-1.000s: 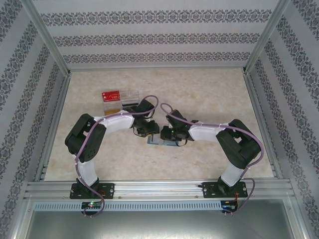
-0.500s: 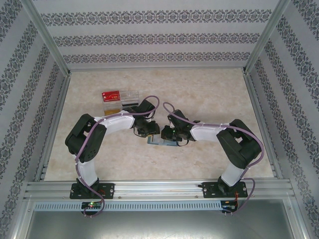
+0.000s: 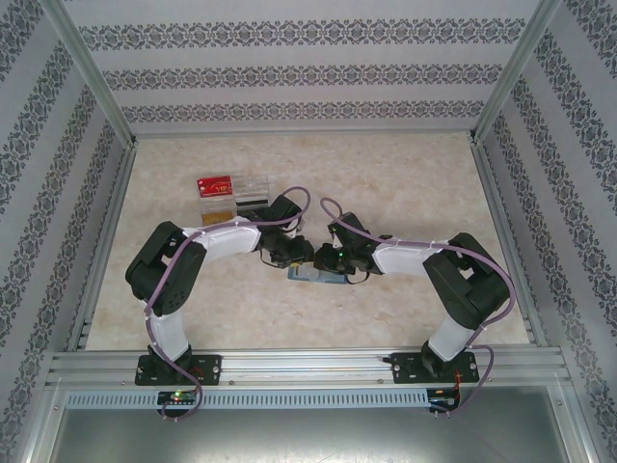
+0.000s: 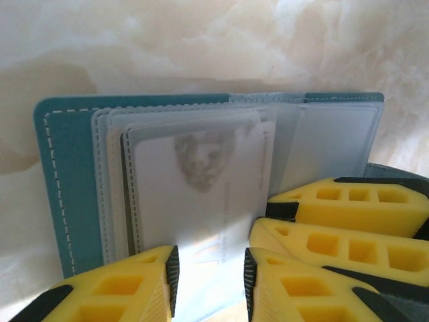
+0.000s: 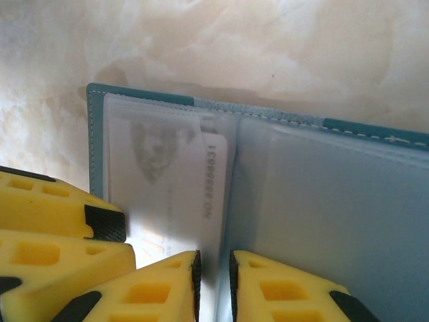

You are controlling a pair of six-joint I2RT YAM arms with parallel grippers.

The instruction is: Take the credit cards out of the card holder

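Left pincer: closest to the lens, the yellow ribbed two-finger left pincer (image 4: 211, 285) has its jaws apart. They straddle the near edge of the sleeve that carries the card, and nothing looks clamped.
Right pincer: the matching yellow right pincer (image 5: 213, 282) has its jaws almost together, leaving a slim slit. The sleeve's fold-side edge runs straight into that slit, but I cannot tell whether it is nipped.
Key relation: the pale, thin, rectangular plastic credit card (image 4: 201, 201) stretches away from the left pincer toward 12 o'clock in that wrist view. Its long axis runs 6 to 12, and it is tucked inside a frosted sleeve whose mouth I can't make out.
Nearer arm: both are down on it, side by side. The left sits square over the card and the right is at the card's 3 o'clock edge by the fold, so I'd judge the left better placed.
Card holder: the flat teal-blue stitched card holder (image 4: 64, 174) lies open like a book on the pale marbled bench (image 3: 405, 183). From above it sits between the arms, spread 9 to 3.
Farther off: a clear plastic compartment tray (image 3: 266, 181) sits at 11 o'clock of the holder, well apart.
Count: two pincers and one holder. One card is seen in the holder, and more may hide behind the stacked sleeves. The one tray holds one red card with white lettering (image 3: 214, 183), one tan-orange card (image 3: 220, 204) and one black card (image 3: 253, 201).
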